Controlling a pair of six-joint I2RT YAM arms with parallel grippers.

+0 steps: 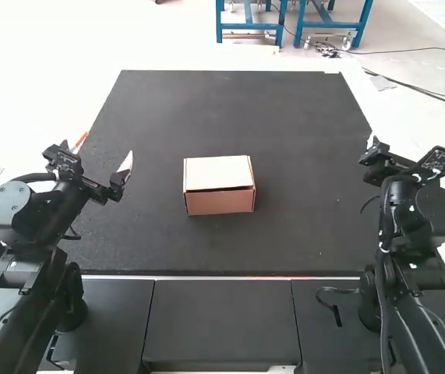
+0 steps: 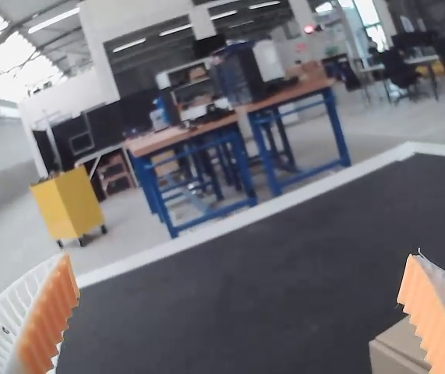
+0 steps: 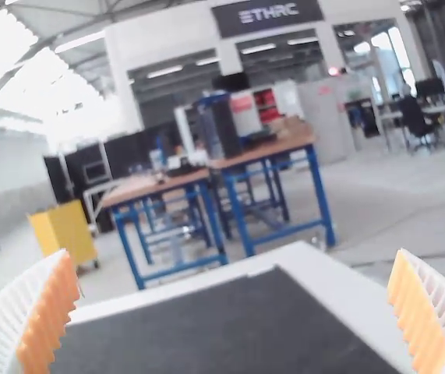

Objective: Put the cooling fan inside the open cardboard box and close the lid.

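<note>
High view first: the cardboard box (image 1: pixel 219 185) sits near the middle of the black worktop (image 1: pixel 284 109), and its lid (image 1: pixel 217 172) lies flat across the top, flush with the walls as far as I can see. By my reading the closing step is done, or very nearly so. No flap stands up, and neither arm is touching the box.

The left gripper (image 2: pixel 238 315) is off at the box's 9 o'clock, well apart from it. Its white ribbed fingers (image 2: pixel 47 319) with the orange pads are spread wide, with nothing between them. The right gripper (image 3: pixel 234 315) is at the box's 3 o'clock, farther off near the worktop's edge. Its fingers (image 3: pixel 47 323) are equally wide apart and carry nothing.

The one thing I can't settle is the cooling fan. The closed lid hides the inside of the box, so I take it the fan is in there, but that is a guess from the bare worktop around the box, not something I can confirm.

I also can't judge from above whether the lid's front tab is tucked fully home or just resting. The front face looks plain and the seam is too fine to read. A corner of the box pokes into the left wrist view beside one finger, cut off by the frame. If anything is left to do, I'd say it is a check press on the lid.
</note>
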